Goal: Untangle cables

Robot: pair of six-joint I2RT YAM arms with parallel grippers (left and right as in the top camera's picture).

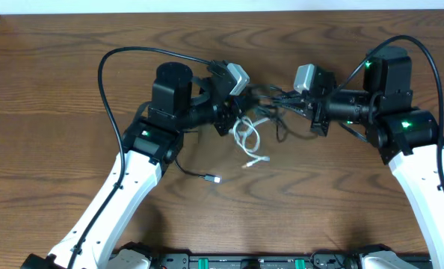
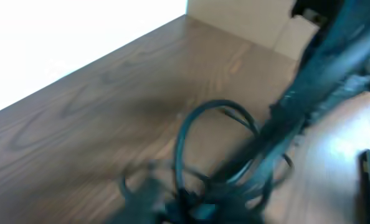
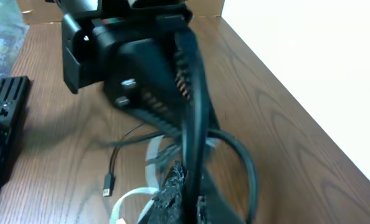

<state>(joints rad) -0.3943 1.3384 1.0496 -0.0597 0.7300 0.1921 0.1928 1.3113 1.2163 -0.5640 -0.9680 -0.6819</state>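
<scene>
Brown wood desk [image 1: 50,67] below my cameras. The black cords [image 1: 270,99] hang knotted in the air between both tools, with the white cord [image 1: 246,136] looped just beside them. My right tool [image 1: 293,103] pinches the black cords. My left tool [image 1: 235,113] sits at the knot, but its view is too blurred for me to tell its grip.

Twin white-and-black arms.
Left arm [image 1: 125,179] and right arm [image 1: 425,179]: white links, black joint housings, green lights [image 1: 405,124], grey wrist cameras [image 1: 238,77], thick black looping cables [image 1: 102,67].
</scene>
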